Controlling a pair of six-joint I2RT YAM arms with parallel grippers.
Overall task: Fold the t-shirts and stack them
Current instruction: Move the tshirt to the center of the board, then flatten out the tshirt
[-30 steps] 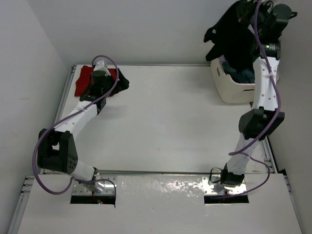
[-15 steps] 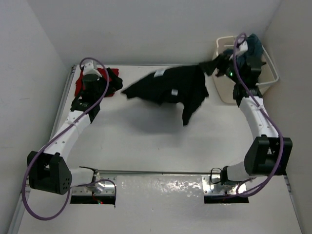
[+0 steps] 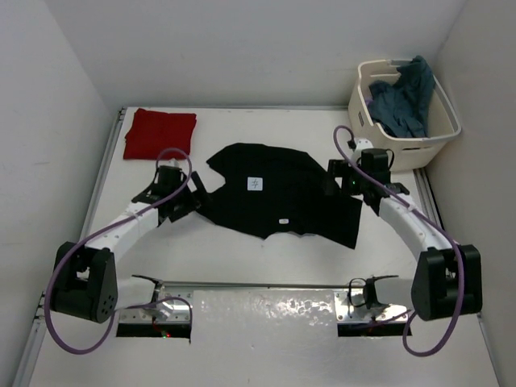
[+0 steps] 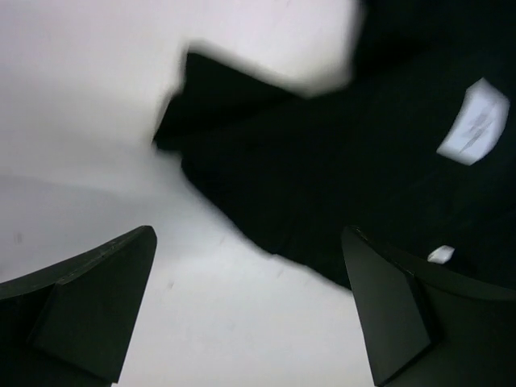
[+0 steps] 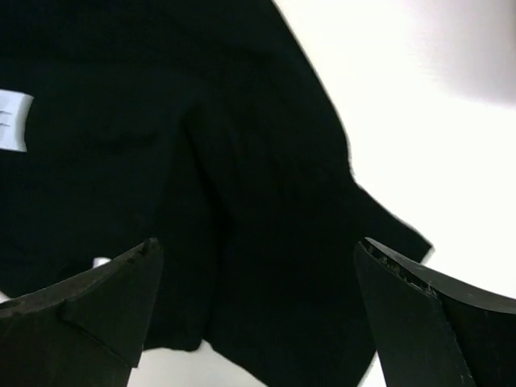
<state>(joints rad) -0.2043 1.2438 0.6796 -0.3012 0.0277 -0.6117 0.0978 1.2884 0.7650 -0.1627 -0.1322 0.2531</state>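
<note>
Jaws wide apart and empty, the left gripper (image 3: 187, 197) hovers at the left edge of the black t-shirt (image 3: 278, 197) and the right gripper (image 3: 339, 177) at its right edge, both arms bent low. The shirt lies rumpled mid-frame on a white table (image 3: 266, 129) between white walls. A folded red t-shirt (image 3: 159, 133) sits upper left, and a blue-grey t-shirt (image 3: 403, 101) lies in a cream tub (image 3: 403, 151) upper right.

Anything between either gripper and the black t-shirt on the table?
Nothing visible. The black t-shirt lies spread out; the left gripper hangs open at its left edge, the right gripper open over its right side.
</note>
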